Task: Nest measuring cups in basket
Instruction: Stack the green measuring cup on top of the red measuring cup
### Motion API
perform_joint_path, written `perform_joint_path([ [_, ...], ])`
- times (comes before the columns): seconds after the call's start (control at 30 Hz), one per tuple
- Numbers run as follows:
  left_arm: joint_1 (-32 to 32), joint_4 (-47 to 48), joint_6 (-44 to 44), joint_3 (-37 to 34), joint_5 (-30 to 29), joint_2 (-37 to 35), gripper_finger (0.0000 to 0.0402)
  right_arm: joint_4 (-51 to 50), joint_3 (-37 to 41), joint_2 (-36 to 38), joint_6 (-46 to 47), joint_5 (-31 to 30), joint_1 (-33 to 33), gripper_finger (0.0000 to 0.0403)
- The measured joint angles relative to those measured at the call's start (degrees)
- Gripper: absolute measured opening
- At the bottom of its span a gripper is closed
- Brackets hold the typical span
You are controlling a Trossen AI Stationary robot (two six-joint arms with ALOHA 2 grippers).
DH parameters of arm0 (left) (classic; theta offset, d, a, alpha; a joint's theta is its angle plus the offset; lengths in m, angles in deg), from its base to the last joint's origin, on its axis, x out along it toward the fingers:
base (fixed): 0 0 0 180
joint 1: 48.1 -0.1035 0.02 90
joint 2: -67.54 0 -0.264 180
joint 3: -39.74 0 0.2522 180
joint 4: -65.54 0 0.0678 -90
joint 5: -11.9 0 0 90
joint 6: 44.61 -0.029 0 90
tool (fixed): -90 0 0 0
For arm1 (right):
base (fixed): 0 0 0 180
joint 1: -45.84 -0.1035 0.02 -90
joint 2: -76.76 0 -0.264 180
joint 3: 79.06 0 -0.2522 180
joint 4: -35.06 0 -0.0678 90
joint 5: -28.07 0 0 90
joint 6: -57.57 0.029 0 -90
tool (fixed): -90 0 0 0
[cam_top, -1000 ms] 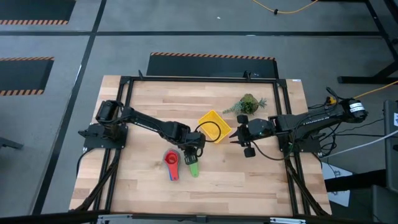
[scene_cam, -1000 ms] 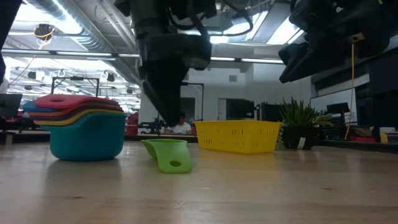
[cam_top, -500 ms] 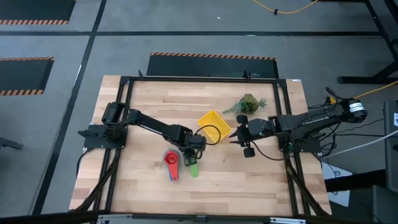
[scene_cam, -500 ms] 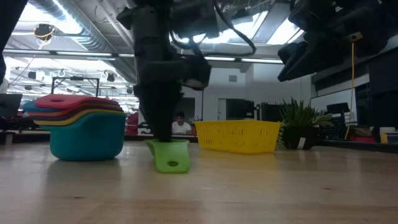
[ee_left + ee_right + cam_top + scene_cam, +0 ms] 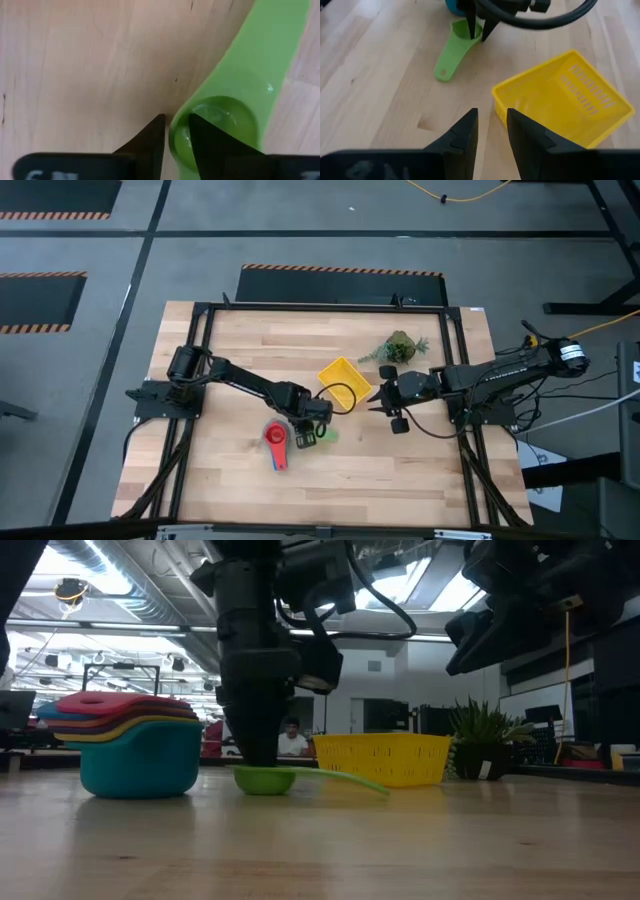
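The green measuring cup lies on the table's middle, its handle pointing toward the right edge. My left gripper stands over its bowl, pointing down, closing on its rim. Just left of it stands a nested stack of measuring cups, red on top and blue lowest. The yellow basket rests on its base farther back. My right gripper hangs open above the table, right of the basket, with nothing between its fingers. My left gripper straddles the rim wall of the green cup's bowl, on the side away from the handle. One finger is inside the bowl and one outside. The fingers come from above, pointing down. The bowl rests on the table, open side up.
A small potted plant stands behind the basket toward the right. Bare wood lies along the near edge and at the table's far left. Black frame rails run along the left and right edges.
My left gripper has come down onto the green cup's bowl. The cup has turned about on the table: its handle pointed toward the near edge and now points toward the right edge, while the bowl stayed by the fingers.
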Motion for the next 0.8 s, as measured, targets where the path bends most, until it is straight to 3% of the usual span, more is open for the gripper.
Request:
perform_joint_path([
  [0.27, 0.0, -0.4, 0.5, 0.1, 0.5, -0.2, 0.0011, 0.0, 0.0, 0.0, 0.0, 0.0, 0.0, 0.0108],
  [0.57, 0.0, 2.2, -5.4, 1.7, 3.4, -3.4, 0.0005, 0.0, 0.0, 0.0, 0.0, 0.0, 0.0, 0.0108],
  [0.8, 0.0, 5.2, -13.7, 2.9, 8.7, -10.8, 0.0004, 1.0, 0.0, 0.0, 0.1, 0.0, 0.0, 0.0108],
])
